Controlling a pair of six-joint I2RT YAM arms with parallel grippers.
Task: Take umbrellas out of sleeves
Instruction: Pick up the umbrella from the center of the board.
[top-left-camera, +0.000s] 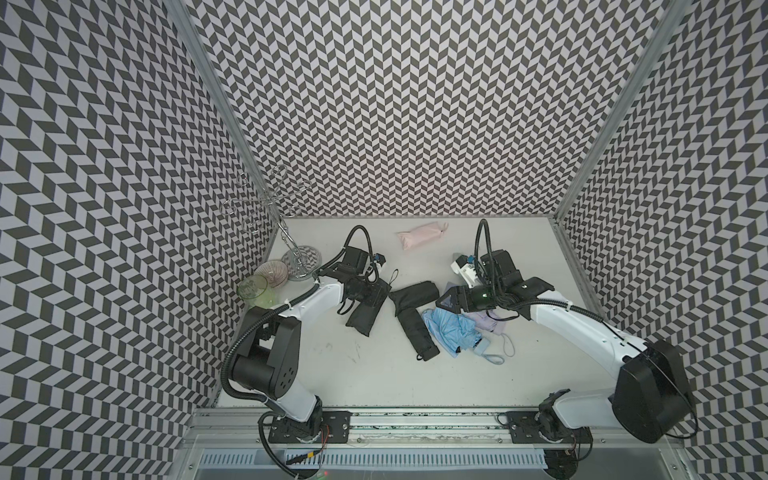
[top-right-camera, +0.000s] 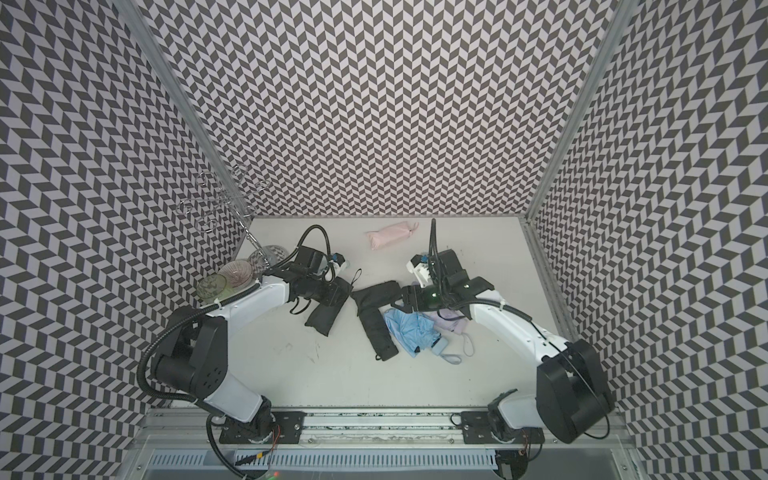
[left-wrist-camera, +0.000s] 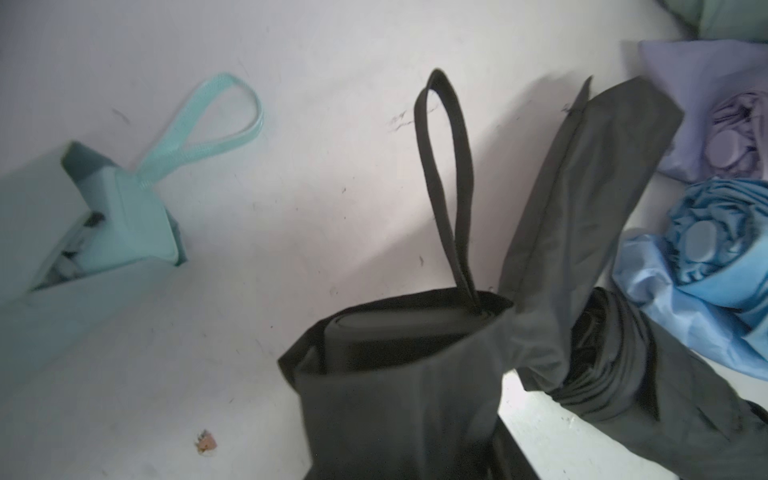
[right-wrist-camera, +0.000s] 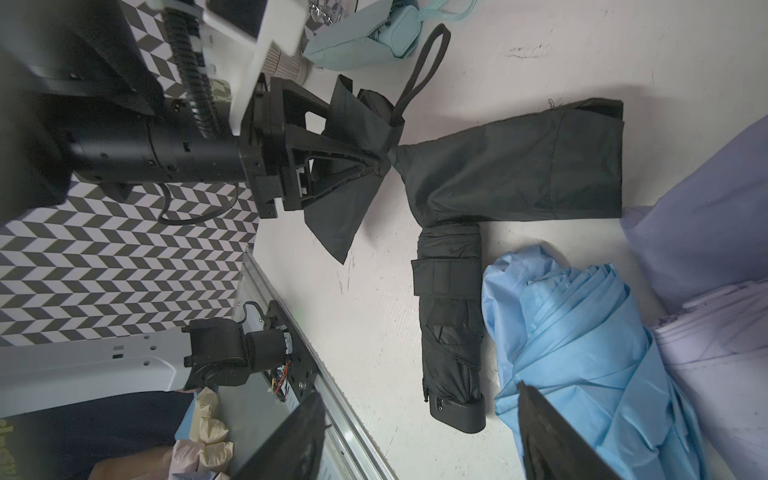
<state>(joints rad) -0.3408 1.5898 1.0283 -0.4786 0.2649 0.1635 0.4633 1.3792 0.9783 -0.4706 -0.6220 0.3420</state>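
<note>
One black umbrella (left-wrist-camera: 374, 330) still sleeved, left of centre on the bench (top-left-camera: 374, 374).
Its sleeve (left-wrist-camera: 395, 415) is pinched by the left fingers (right-wrist-camera: 340, 151); the right fingers (right-wrist-camera: 291, 440) are spread and empty. Risk: the pinch may trap the umbrella too, so pulling its loop (left-wrist-camera: 463, 187) would drag both.

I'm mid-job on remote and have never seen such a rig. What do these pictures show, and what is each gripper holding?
Two robot arms stand at one edge of a table, each with a two-fingered gripper. Two pictures look down from overhead; two come from cameras on the arms' wrists. On the table lie folded umbrellas: a pink one, a light blue one, a lavender one, a bare black umbrella with an empty sleeve over one end, and a mint one seen from the wrists. Glasses and a wire rack stand aside. The left gripper is shut on a black sleeve with an umbrella inside. The right gripper hangs open above the pile, holding nothing.
</note>
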